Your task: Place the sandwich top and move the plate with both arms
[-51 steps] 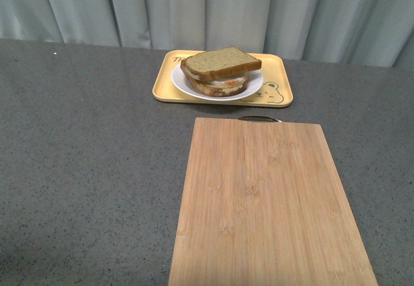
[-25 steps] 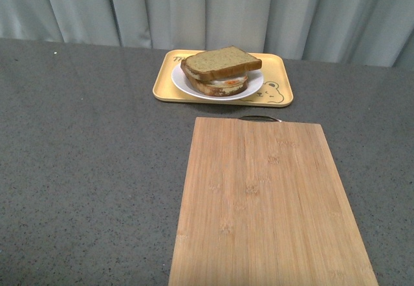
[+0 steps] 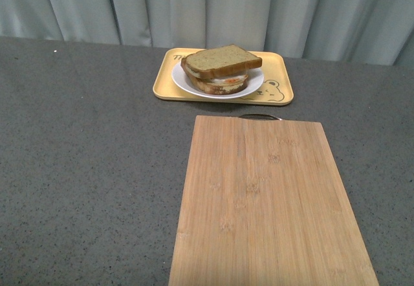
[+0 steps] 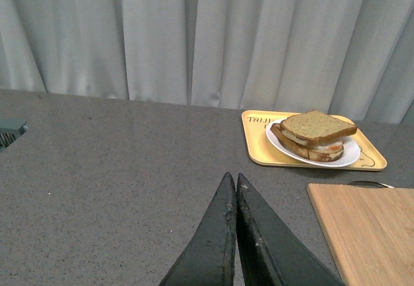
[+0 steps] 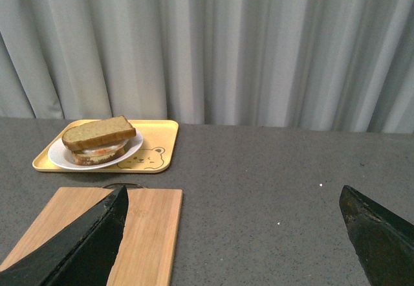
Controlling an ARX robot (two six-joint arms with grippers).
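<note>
Left tool [image 4: 234, 189] is pinched closed and empty, right tool [image 5: 233, 221] gapes wide and empty, while the sandwich top [image 3: 220, 59] already sits on the plate [image 3: 253, 85] near the tabletop's far edge, so both must reach it next.

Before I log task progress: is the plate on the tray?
Yes: the white plate with the sandwich sits on the yellow tray.

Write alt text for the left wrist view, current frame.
Shut black left gripper hangs over a bare grey table. Beyond it, a sandwich with its sandwich top in place sits on a white plate on a yellow tray, near a wooden cutting board.
</note>
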